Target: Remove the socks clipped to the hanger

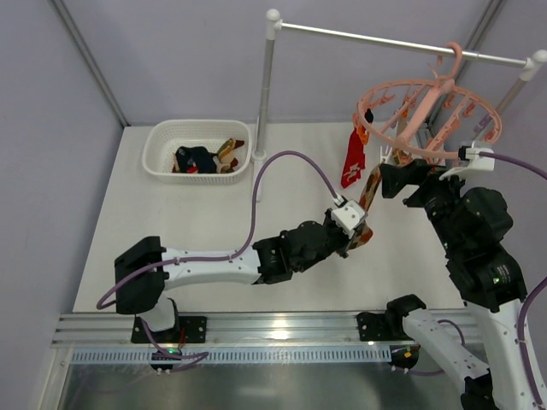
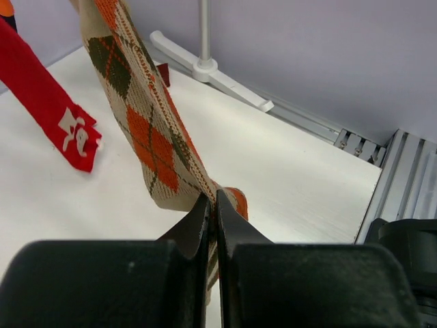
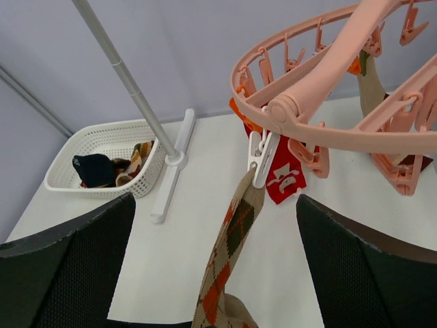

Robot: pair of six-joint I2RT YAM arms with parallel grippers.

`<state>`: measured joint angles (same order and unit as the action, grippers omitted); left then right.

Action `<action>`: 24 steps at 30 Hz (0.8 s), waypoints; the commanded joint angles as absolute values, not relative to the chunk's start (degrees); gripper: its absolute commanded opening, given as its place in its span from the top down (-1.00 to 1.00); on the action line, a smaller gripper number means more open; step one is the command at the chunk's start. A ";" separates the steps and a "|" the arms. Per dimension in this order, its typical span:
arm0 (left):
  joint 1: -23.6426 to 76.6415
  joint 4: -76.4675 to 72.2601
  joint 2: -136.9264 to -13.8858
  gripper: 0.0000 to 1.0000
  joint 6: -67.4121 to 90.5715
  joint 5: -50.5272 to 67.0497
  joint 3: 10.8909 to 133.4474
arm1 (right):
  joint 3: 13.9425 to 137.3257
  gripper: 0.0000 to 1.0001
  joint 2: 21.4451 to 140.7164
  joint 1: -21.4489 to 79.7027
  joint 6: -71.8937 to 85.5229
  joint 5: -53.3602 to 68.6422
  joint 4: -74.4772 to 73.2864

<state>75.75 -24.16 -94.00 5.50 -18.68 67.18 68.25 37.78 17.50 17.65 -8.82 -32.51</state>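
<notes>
A tan argyle sock [image 1: 372,192] with orange and olive diamonds hangs from a white peg [image 3: 259,157] on the pink ring hanger [image 1: 427,111]. My left gripper [image 1: 363,232] is shut on this sock's lower end, and the fabric is pinched between the black jaws [image 2: 213,198]. The argyle sock [image 2: 147,130] runs taut up and to the right. A red sock [image 1: 352,161] with a white mark hangs beside it. My right gripper [image 3: 215,201] stands open just below the hanger [image 3: 321,102], with the argyle sock [image 3: 232,239] and its peg between the wide fingers, untouched.
A white basket [image 1: 158,141] at the back left holds several socks. The white rail stand [image 1: 267,77] carries the hanger; its pole and foot [image 3: 167,184] stand left of the peg. More pink pegs dangle around the ring.
</notes>
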 commanded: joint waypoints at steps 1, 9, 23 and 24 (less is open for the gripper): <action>76.81 -21.19 -91.76 1.00 4.75 -20.56 69.96 | 72.41 -0.99 41.65 17.40 16.00 -9.05 -36.64; 77.43 -17.93 -91.93 1.00 4.30 -21.88 71.10 | 76.29 -0.97 48.34 17.49 16.61 -5.63 -39.64; 79.01 -17.23 -92.11 1.00 4.04 -21.71 71.28 | 73.65 -0.96 53.35 17.49 17.49 -10.10 -37.18; 79.01 -17.23 -92.11 1.00 4.13 -21.53 71.28 | 73.74 -0.96 54.39 17.58 17.49 -10.46 -36.83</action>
<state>78.04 -18.06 -93.95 4.29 -21.74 69.41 73.28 52.23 17.52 17.30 -8.62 -38.89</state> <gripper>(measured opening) 0.006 0.984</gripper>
